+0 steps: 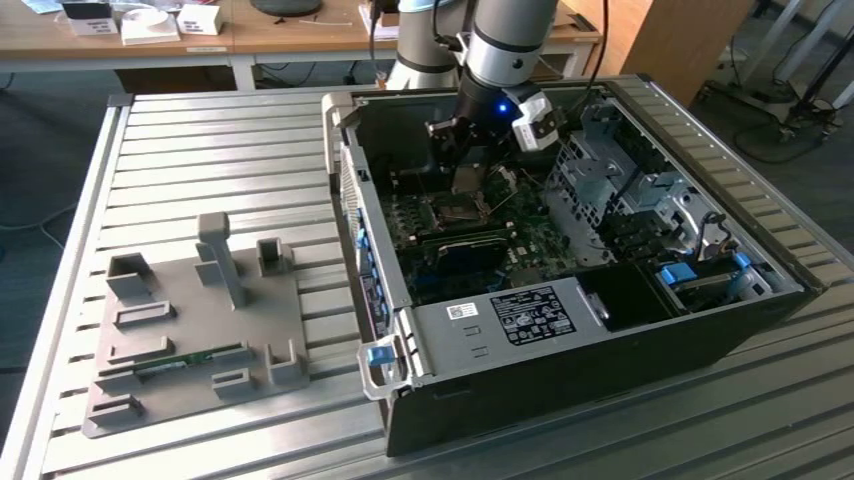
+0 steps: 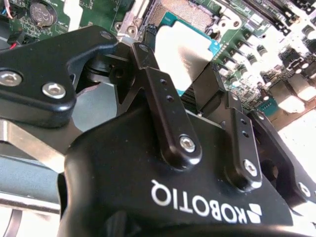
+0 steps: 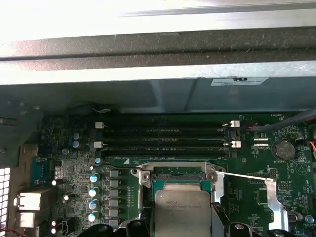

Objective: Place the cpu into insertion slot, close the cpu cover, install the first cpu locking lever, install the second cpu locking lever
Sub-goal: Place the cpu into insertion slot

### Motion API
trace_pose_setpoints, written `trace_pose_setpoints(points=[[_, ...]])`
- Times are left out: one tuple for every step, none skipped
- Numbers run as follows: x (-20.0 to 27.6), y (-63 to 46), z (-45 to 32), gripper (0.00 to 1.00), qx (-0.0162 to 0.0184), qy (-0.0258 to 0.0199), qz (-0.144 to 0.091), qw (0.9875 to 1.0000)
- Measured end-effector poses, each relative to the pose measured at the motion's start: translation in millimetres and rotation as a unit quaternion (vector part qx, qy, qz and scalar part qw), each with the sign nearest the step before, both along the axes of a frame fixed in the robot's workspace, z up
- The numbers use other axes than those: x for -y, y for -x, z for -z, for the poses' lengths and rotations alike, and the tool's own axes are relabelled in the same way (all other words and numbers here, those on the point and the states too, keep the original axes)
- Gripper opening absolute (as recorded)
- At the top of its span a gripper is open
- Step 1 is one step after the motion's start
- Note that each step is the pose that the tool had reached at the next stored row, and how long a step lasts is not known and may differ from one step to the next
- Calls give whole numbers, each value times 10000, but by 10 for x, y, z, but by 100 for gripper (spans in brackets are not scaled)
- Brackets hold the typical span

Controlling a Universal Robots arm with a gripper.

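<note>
- Where its two black fingers (image 2: 157, 94) close in from opposite edges, the gripper (image 2: 177, 66) pinches the cpu (image 2: 190, 52), whose silvery top shows bright between them in the second wrist view
- Held chip, first wrist view: the cpu (image 3: 182, 210) hangs over the insertion slot (image 3: 177, 173), covering most of it; whether it is seated or just above cannot be told
- Insertion slot: square socket with a silvery rim, set in the green circuit board (image 3: 247, 197), one dark strip of it showing past the chip's edge
- Memory slots (image 3: 163, 138): long black rows between the slot and the case wall
- Coin cell (image 3: 284, 149): on the board, well to one side of the slot
- Exterior view: the arm (image 1: 514, 40) reaches down into the open computer case (image 1: 641, 360), the gripper (image 1: 463, 178) low over the board
- Surroundings: the case lies on a slatted metal table (image 1: 200, 150), with a grey fixture plate (image 1: 187, 320) at the exterior view's left
</note>
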State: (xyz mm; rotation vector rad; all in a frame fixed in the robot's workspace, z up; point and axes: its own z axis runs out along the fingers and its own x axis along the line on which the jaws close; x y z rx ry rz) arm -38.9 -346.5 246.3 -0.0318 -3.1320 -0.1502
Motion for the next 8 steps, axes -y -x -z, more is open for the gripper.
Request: trace_pose_setpoints(points=[[-1, 0, 7, 54, 3, -2, 0, 10000], [0, 2, 14, 54, 7, -1, 1, 10000], [0, 3, 22, 54, 12, 0, 1, 10000], [0, 4, 30, 54, 17, -1, 0, 10000], [0, 5, 36, 54, 20, -1, 0, 10000], [0, 5, 40, 54, 21, 0, -1, 10000], [0, 6, 44, 54, 22, 0, -1, 10000], [0, 7, 45, 54, 22, 1, -1, 10000]])
